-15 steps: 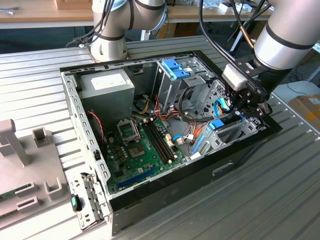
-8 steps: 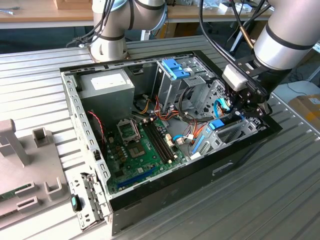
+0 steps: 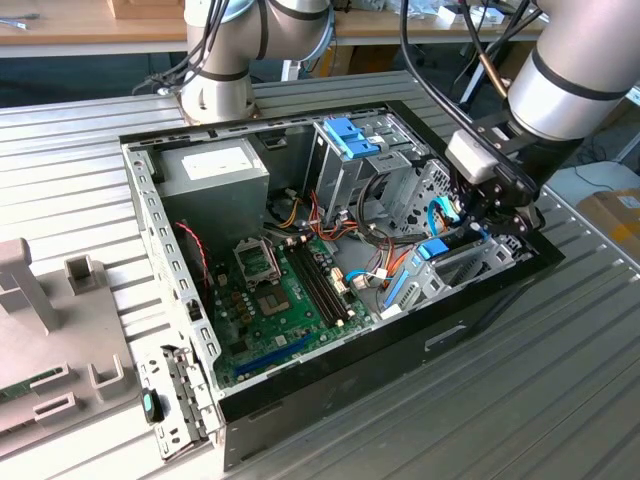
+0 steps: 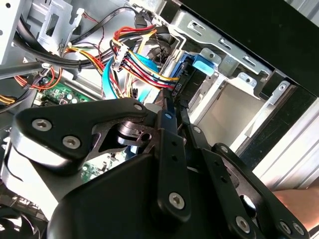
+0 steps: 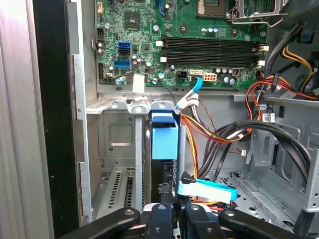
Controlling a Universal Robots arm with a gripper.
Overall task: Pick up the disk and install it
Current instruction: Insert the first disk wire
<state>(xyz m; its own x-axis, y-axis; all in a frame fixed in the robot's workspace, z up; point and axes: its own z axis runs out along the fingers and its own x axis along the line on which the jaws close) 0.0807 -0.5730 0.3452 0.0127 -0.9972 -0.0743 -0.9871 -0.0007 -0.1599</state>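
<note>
In the exterior view we see the open computer case point(image 3: 150, 200) lying on a ribbed metal table point(image 3: 560, 400), with the gripper point(image 3: 492, 212) lowered into the corner of the case at the exterior view's right, just above the disk point(image 3: 432, 250), whose light-blue carrier sits on edge in the low drive bay point(image 3: 465, 268) beside the motherboard point(image 3: 290, 300). The tall metal drive cage point(image 3: 350, 165) with its blue-tabbed bracket stands well apart, further back. In the second wrist view the gripper point(image 4: 172, 112) has its dark fingers point(image 4: 168, 107) drawn close together around the dark edge of the disk point(image 4: 185, 82), near its blue tab, so we judge it to be clamped on the disk, with a bundle of coloured power wires point(image 4: 137, 64) and a flat blue data cable point(image 4: 110, 79) touching or just beside the grip. In the first wrist view the disk point(image 5: 164, 142) stands in the bay slot between the metal rails point(image 5: 137, 149), and the blue data cable point(image 5: 207, 189) crosses right by the fingers. We judge the main risk to be a snag: wires lying this near could be caught between carrier and rail, or tugged by the gripper. A slightly tilted carrier could also jam against the rails rather than seat.
</note>
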